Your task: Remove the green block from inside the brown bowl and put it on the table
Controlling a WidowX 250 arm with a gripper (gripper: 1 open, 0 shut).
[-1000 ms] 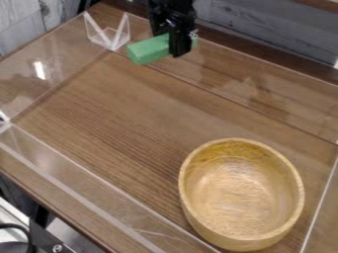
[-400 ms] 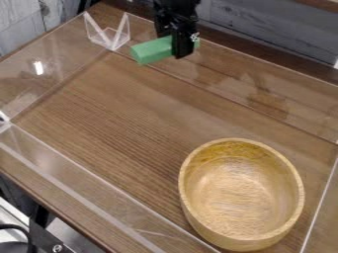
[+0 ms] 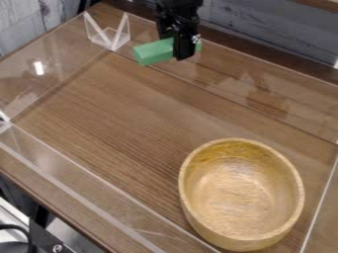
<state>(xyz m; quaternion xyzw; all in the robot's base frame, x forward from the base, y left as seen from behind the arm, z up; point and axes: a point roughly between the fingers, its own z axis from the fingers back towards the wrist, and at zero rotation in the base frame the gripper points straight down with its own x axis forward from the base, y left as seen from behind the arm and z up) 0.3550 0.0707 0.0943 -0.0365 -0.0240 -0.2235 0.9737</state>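
Green block [image 3: 154, 51] is up at the far end of the table [image 3: 126, 111], pinched in the black gripper [image 3: 181, 41], well apart from the bowl. Can't tell whether its underside touches the wood or hangs just over it.

As for handling, I'd guess it's light and stiff, maybe wood or hard plastic, so nothing fragile. Smooth flat faces could let it slip or swivel if the pinch is off-centre, and from here a long piece sticks out to one side of the claw. I'd take it across the narrow width, near the middle of its length, so neither end dips. A modest squeeze should do.

Just beside it there's a clear plastic stand-like thing [image 3: 107, 32], which I'd keep that free end away from. Down at the near end sits the tan wooden bowl [image 3: 242, 195], no block in it. Low clear walls [image 3: 82, 190] edge the table.

Brands, labels, writing? None I can read.
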